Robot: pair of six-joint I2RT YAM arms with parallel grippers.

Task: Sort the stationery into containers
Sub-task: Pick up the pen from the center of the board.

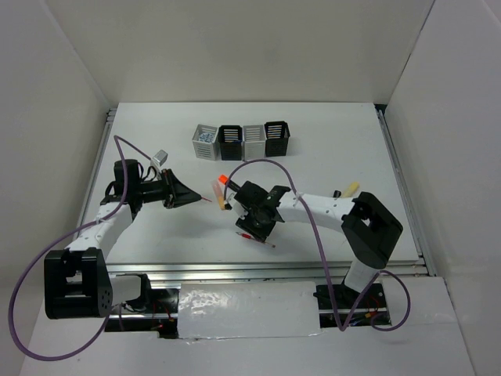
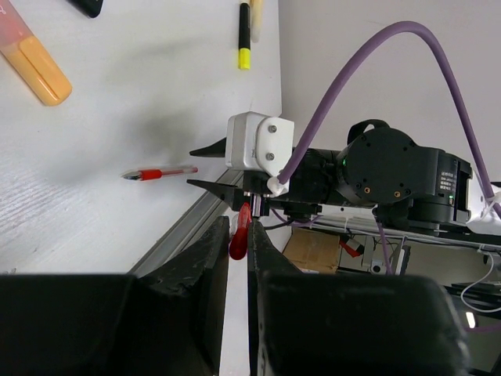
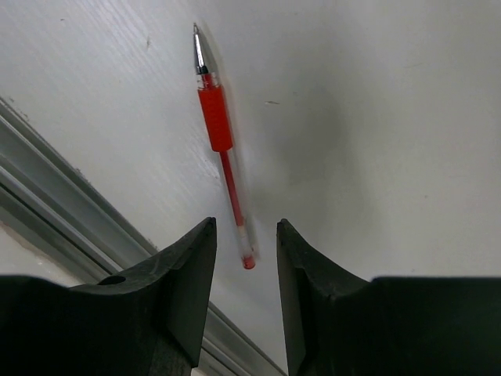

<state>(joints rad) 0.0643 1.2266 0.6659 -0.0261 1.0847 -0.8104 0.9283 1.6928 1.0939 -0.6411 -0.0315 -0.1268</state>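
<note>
1. Closest to the overhead camera, both arms reach inward from the near edge of the white table (image 1: 329, 149). The left gripper (image 1: 197, 198) points right and the right gripper (image 1: 252, 229) points down toward the near edge.
2. From above, the thin red pen (image 1: 258, 240) lies on the table just below the right gripper's tips. The orange-black highlighter (image 1: 225, 181) and the peach marker (image 1: 218, 194) lie side by side between the two grippers.
3. At the far side, the row of four slatted cups (image 1: 243, 141) stands upright, alternating light grey and black. The leftmost cup shows something bluish inside. The yellow-black highlighter (image 1: 348, 189) lies well apart, by the right arm's elbow.
4. In the left wrist view, the left gripper (image 2: 239, 229) has its fingers drawn almost together on a small red piece (image 2: 239, 237). It may be the end of a pen, but most of it is hidden.
5. Beyond those fingers, the right gripper (image 2: 200, 166) is seen from the side with its tips apart. The thin red pen (image 2: 160, 172) lies flat on the table just beside them.
6. Farther off in the same view, the peach marker (image 2: 35, 63) lies at the upper left and the yellow-black highlighter (image 2: 245, 31) at the top.
7. In the right wrist view, the right gripper (image 3: 246, 231) stands open with nothing clamped. The thin red pen (image 3: 223, 141) lies on the table with its silver tip pointing away. Its rear end appears in the gap between the fingers, touching neither.
</note>
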